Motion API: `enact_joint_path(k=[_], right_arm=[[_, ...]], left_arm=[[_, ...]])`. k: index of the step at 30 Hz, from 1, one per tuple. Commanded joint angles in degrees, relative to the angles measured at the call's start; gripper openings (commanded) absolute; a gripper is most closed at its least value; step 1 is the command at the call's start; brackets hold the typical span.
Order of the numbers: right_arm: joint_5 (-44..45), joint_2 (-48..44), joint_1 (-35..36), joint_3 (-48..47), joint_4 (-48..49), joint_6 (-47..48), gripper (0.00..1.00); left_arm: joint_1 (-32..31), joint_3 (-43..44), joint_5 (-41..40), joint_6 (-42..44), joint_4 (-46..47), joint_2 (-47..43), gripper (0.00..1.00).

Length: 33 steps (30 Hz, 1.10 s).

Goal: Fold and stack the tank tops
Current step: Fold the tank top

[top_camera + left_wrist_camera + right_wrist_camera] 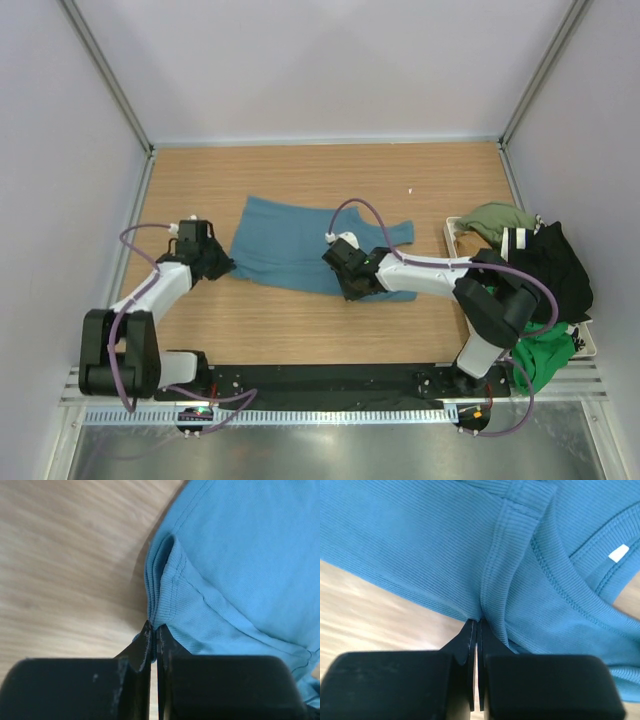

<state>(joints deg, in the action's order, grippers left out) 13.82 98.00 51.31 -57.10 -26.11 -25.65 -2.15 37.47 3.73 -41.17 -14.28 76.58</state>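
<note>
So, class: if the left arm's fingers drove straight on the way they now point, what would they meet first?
The teal tank top: the left fingers are shut on its folded edge, so more of that cloth lies directly ahead, probably.
</note>
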Motion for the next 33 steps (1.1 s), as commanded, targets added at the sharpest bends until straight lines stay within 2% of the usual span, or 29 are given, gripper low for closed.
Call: enact_joint_path(k=[1, 6, 8, 10, 11, 12, 13, 15, 18, 19, 21, 27, 31, 33], right_arm=[[-1.5, -4.9, 0.3, 5.8, -5.9, -0.3, 0.01], [-3.2, -13.8, 0.3, 10.1, -9.2, -3.9, 0.06], [-2.4, -15.3, 0.2, 10.0, -11.3, -5.0, 0.14], [-2.4, -16.4, 0.3, 10.2, -13.1, -6.6, 0.23], [-2.2, -16.6, 0.3, 10.1, -13.5, -7.2, 0.27], [-1.6, -16.6, 0.3, 10.1, -14.4, -7.7, 0.31], [-1.1, -17.0, 0.2, 10.1, -14.7, -8.3, 0.41], [0.1, -18.2, 0.3, 10.4, -14.7, -9.2, 0.45], [-0.6, -21.2, 0.3, 9.8, -13.6, -9.9, 0.5], [-0.5, -21.6, 0.1, 9.4, -13.4, -9.9, 0.51], [0.8, -21.7, -0.1, 7.1, -13.4, -9.6, 0.53], [1.6, -17.5, -3.9, 0.5, -11.2, -7.1, 0.52], [-0.3, -15.1, -8.2, -1.8, -7.7, -6.1, 0.51], [-2.4, -14.1, -12.8, -2.7, -4.8, -5.3, 0.51]], left_arm=[[-1.1, -3.4, 0.0, -1.2, -1.6, -8.1, 0.0], [-2.6, -9.2, 2.2, -2.6, -5.7, -17.3, 0.01], [-3.7, -11.1, 2.2, -3.0, -7.1, -21.1, 0.02], [-8.5, -12.3, -0.6, -5.1, -7.7, -23.0, 0.09], [-9.4, -13.0, -1.1, -5.7, -8.0, -23.4, 0.14], [-10.5, -13.2, -1.3, -6.3, -8.9, -23.5, 0.28], [-10.7, -13.4, -1.4, -6.4, -9.2, -23.5, 0.34], [-11.0, -13.4, -1.7, -6.6, -9.9, -23.4, 0.47], [-11.0, -12.0, -3.2, -6.5, -11.5, -24.0, 0.59], [-11.0, -10.8, -7.9, -6.4, -12.0, -24.1, 0.62], [-10.9, -8.9, -10.2, -5.8, -12.8, -23.3, 0.7], [-9.8, 0.5, -15.4, -3.3, -14.1, -15.8, 0.73], [-7.9, 3.9, -14.7, -2.4, -11.8, -10.3, 0.73], [-7.1, 5.1, -11.3, -0.9, -8.1, -6.7, 0.73]])
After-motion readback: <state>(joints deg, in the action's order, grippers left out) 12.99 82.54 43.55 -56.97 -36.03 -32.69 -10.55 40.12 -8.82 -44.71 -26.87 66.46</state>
